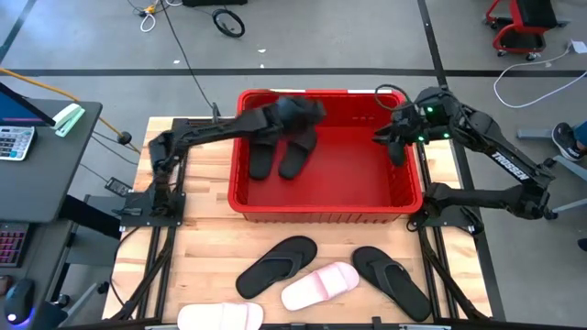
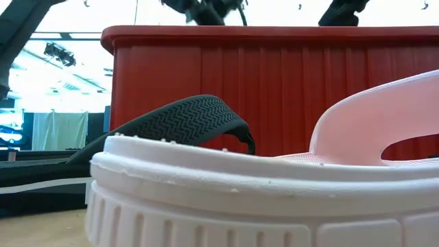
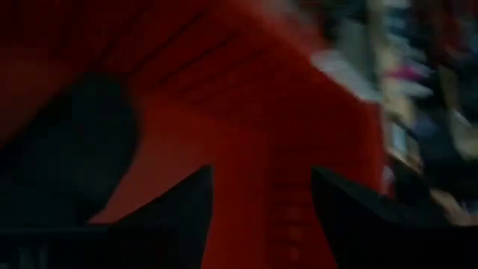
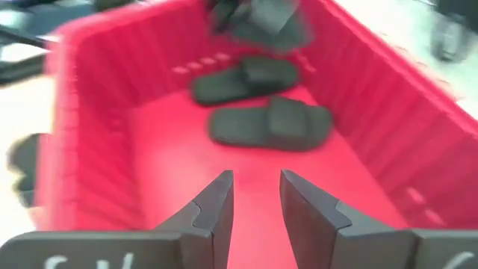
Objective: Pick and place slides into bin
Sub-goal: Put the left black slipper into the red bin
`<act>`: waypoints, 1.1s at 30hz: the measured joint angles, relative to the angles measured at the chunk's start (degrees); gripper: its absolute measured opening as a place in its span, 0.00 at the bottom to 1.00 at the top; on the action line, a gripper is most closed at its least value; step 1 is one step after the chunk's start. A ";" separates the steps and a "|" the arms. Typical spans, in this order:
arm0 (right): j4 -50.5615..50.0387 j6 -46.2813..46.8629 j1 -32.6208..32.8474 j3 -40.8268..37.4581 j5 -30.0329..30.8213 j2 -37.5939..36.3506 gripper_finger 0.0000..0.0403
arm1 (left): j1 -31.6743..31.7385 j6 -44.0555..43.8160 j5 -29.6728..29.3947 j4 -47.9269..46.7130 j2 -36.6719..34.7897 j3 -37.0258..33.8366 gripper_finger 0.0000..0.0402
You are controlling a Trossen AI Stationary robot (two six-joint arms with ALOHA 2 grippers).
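The red bin [image 1: 367,174] stands at the table's middle and also shows in the low view [image 2: 274,75]. Two black slides [image 1: 264,158] [image 1: 298,154] lie side by side on its floor at the left; the right wrist view shows them too [image 4: 246,81] [image 4: 270,125]. My left gripper [image 1: 310,112] hangs open and empty over the bin's far left part, above those slides [image 3: 89,142]. My right gripper [image 1: 391,143] is open and empty over the bin's right part [image 4: 256,190]. A black thong slide [image 1: 275,266], a pink slide [image 1: 319,284], another black thong slide [image 1: 392,280] and a white slide [image 1: 220,316] lie sole-down on the table.
The four slides on the table lie between the bin's near wall and the table's near edge. The pink slide [image 2: 260,199] fills the low view's foreground. Bare wood shows at the near left [image 1: 202,247]. A desk with a calculator [image 1: 14,142] stands left of the table.
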 joint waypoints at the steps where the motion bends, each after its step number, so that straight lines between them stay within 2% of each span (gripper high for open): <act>1: -0.23 -0.04 0.02 0.00 -1.97 -0.98 0.29 | -0.11 4.88 -0.10 2.04 -1.33 0.03 0.55; 4: -0.36 -0.01 0.04 0.00 -9.45 -4.47 0.29 | -0.78 19.48 2.47 7.52 -5.09 0.09 0.52; 7: -0.75 1.36 0.02 0.00 -19.97 -8.25 0.29 | -1.45 33.38 11.06 9.72 -8.91 0.09 0.49; 10: -1.28 4.85 0.09 0.00 -32.02 -11.74 0.29 | -2.71 40.66 20.00 9.75 -11.97 0.09 0.47; 12: -2.91 5.58 0.58 0.02 -37.17 -13.98 0.29 | -4.43 44.44 23.80 9.61 -13.46 0.09 0.46; 16: -10.38 3.64 2.16 0.04 -38.02 -18.23 0.29 | -9.39 54.11 29.50 9.00 -16.31 0.04 0.45; 20: -17.82 4.80 2.65 0.04 -38.28 -22.23 0.29 | -15.29 56.85 30.70 4.98 -18.00 0.09 0.44; 26: -24.48 5.27 2.64 0.04 -38.39 -27.26 0.29 | -24.15 49.81 30.63 -2.23 -18.01 0.07 0.44; 33: -29.35 -6.89 2.64 0.04 -38.23 -29.13 0.29 | -34.65 40.74 30.63 -10.16 -14.41 0.00 0.44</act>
